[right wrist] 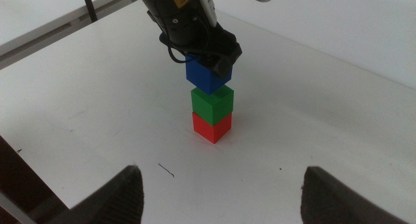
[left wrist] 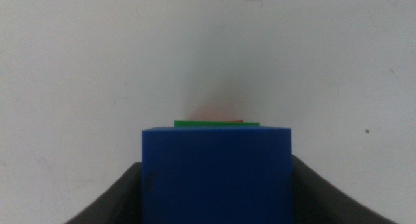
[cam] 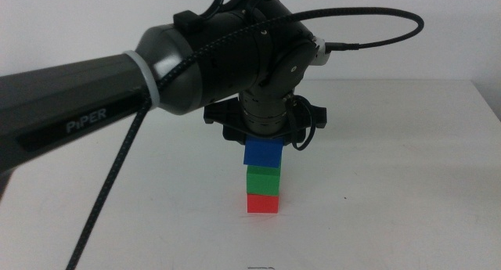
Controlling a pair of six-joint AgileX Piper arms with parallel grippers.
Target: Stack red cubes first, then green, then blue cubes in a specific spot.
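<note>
Left gripper [cam: 263, 145] fingers pinching blue cube [cam: 262, 152] | above green [cam: 262, 179], red [cam: 262, 203]

A smooth white rectangular tabletop [cam: 407, 184] fills most of the scene under soft, even light. Behind the tabletop's far edge stands a plain pale wall [cam: 462, 35]. Near the tabletop's front edge sits a small thin dark mark [right wrist: 166, 170].

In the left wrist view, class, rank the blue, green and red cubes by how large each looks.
1. Blue cube: fills the lower frame between the left gripper's jaws.
2. Green cube: only a thin strip.
3. Red cube: a tiny sliver.
Nearness and hiding cause this, so true sizes stay unsettled here.
</note>
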